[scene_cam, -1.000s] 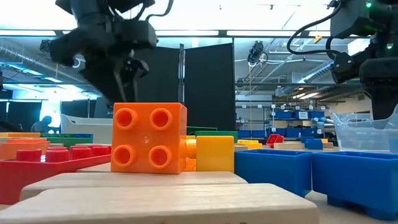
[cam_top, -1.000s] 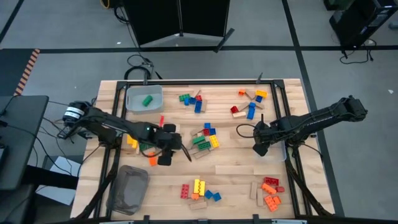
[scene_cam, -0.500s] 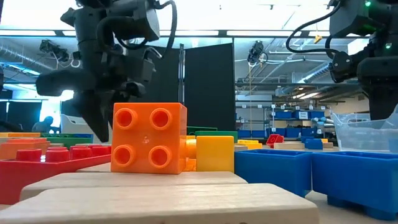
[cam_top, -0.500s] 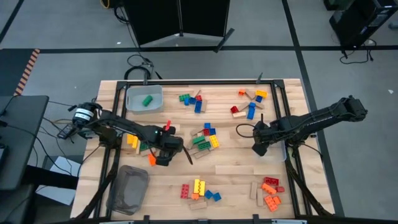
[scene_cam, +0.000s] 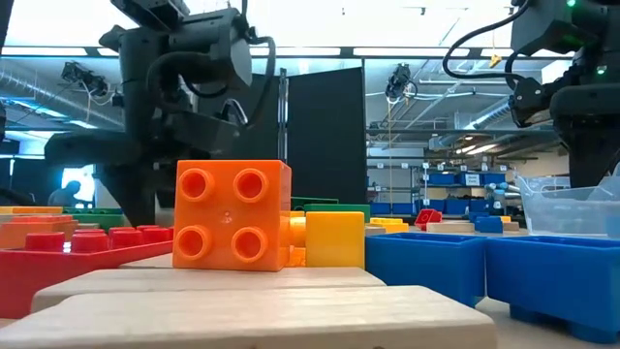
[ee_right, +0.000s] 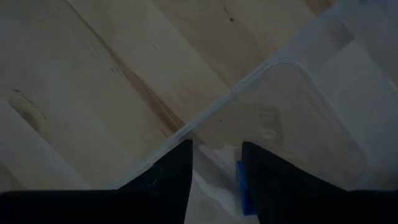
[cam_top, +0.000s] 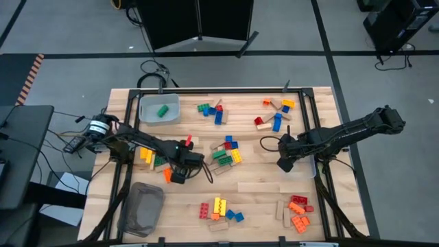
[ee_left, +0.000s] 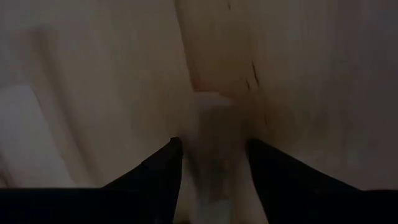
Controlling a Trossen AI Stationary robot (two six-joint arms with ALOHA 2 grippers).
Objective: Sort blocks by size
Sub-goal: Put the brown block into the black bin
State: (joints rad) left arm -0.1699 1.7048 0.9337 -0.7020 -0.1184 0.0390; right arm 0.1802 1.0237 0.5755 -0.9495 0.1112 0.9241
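on the pale wooden counter [cam_top: 260, 185], small studded plastic blocks in red, blue, green, yellow and orange lie in loose clusters: two groups near the far edge, one at the centre [cam_top: 226, 154], one beside the left arm [cam_top: 152, 159], and two along the near edge, one a mixed red-yellow-blue pile [cam_top: 218, 208], the other mostly orange and red [cam_top: 298, 211]. plain tan wooden pieces are mixed into several piles. a single green block [cam_top: 162, 110] rests inside the clear plastic bin [cam_top: 173, 101] at the far left corner, while a grey mesh-look bin [cam_top: 140, 208] sits at the near left corner. the left pincer [cam_top: 180, 173] is low over the counter between the left cluster and the centre pile, its dark fingers [ee_left: 163, 171] apart; the blurred wrist view shows only a pale, indistinct shape between them, and what it is cannot be told. the right pincer [cam_top: 285, 165] hangs at the right side over the edge of a second clear plastic bin [ee_right: 298, 118], fingers [ee_right: 171, 168] a little apart, with a sliver of blue [ee_right: 242, 183] just beside one finger; whether it is gripped cannot be told. close to the low camera, an orange four-stud block [scene_cam: 231, 214] stands against a yellow block [scene_cam: 335, 238].
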